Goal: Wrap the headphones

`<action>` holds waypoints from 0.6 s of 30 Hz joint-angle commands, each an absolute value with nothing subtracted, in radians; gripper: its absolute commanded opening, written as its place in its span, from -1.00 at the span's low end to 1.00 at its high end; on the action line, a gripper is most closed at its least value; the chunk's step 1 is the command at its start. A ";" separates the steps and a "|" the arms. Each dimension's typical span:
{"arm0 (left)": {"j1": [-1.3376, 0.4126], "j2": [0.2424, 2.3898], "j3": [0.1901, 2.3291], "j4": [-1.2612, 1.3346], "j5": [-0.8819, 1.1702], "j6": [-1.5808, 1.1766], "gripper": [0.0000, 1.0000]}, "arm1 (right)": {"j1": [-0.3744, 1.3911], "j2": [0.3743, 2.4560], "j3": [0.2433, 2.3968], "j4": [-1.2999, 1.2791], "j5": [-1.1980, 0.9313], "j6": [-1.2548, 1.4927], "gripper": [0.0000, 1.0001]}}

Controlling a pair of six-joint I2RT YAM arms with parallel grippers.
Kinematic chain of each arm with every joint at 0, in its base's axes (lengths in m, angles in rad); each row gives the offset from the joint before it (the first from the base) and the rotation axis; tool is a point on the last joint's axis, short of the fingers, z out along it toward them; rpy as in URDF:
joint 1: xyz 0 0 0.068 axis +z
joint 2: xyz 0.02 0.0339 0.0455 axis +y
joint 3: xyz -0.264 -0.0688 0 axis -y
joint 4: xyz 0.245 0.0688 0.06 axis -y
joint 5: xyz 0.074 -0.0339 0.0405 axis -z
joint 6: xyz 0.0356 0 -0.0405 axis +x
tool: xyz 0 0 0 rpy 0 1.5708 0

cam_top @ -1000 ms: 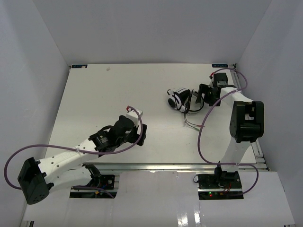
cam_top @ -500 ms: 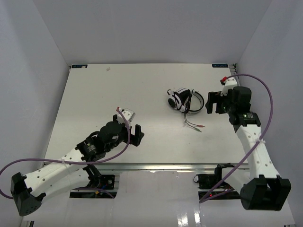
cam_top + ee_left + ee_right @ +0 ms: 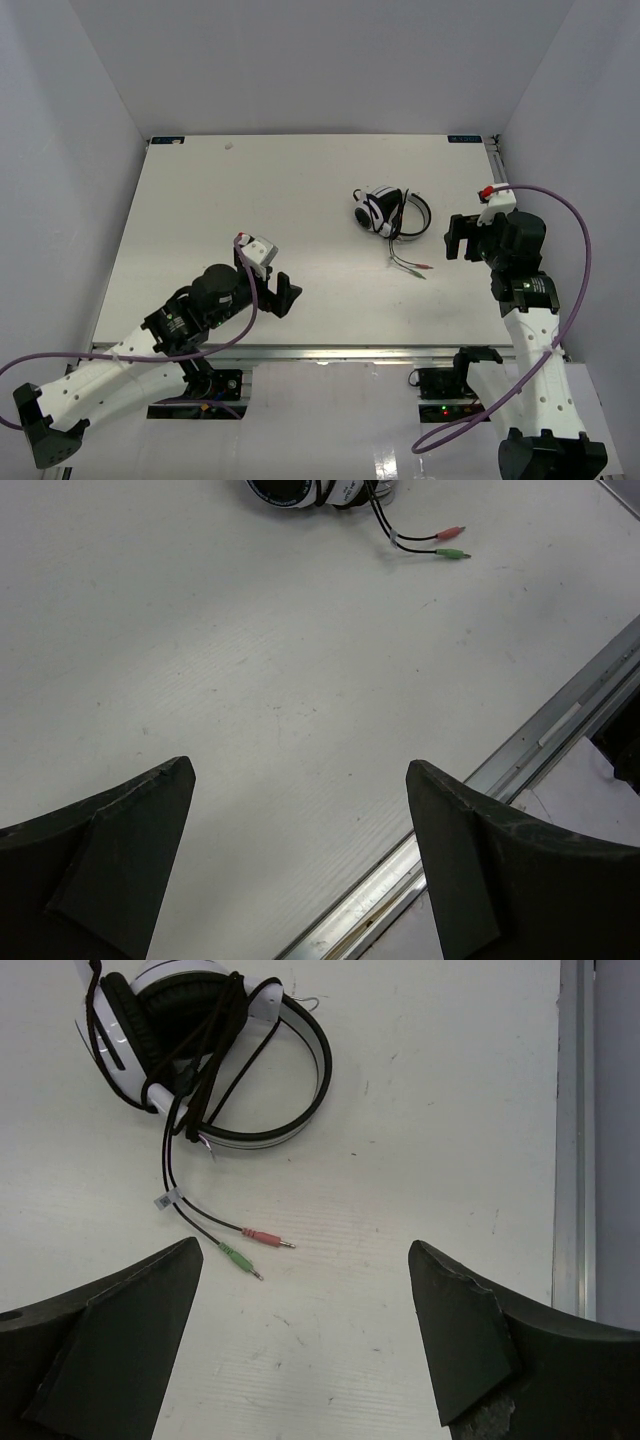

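Observation:
The white-and-black headphones [image 3: 385, 213] lie on the white table [image 3: 250, 200] at the right of middle, with the thin black cable wound around the earcups and headband. They also show in the right wrist view [image 3: 200, 1020] and at the top edge of the left wrist view [image 3: 300, 490]. A short cable end trails toward me, ending in a pink plug [image 3: 262, 1237] and a green plug [image 3: 235, 1257]. My right gripper [image 3: 458, 238] is open and empty, to the right of the headphones and apart from them. My left gripper [image 3: 268, 285] is open and empty near the front edge, far from them.
An aluminium rail [image 3: 350, 350] runs along the table's near edge and shows in the left wrist view [image 3: 540, 740]. Another rail [image 3: 570, 1110] runs along the right edge. White walls enclose the table on three sides.
The right gripper has drawn away from the headphones, to the right and toward the near edge. The left gripper has risen a little. The headphones have not moved.

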State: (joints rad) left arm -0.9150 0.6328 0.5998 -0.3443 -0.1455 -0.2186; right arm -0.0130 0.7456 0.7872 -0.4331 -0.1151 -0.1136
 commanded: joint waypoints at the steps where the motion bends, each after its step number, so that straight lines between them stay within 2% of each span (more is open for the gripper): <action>1: -0.911 0.632 0.595 -0.353 -0.142 -0.200 0.96 | -0.038 0.736 0.806 -0.440 -0.138 -0.156 0.80; 18: -0.911 0.608 0.601 -0.361 -0.140 -0.186 0.96 | -0.083 0.753 0.804 -0.466 -0.189 -0.204 0.80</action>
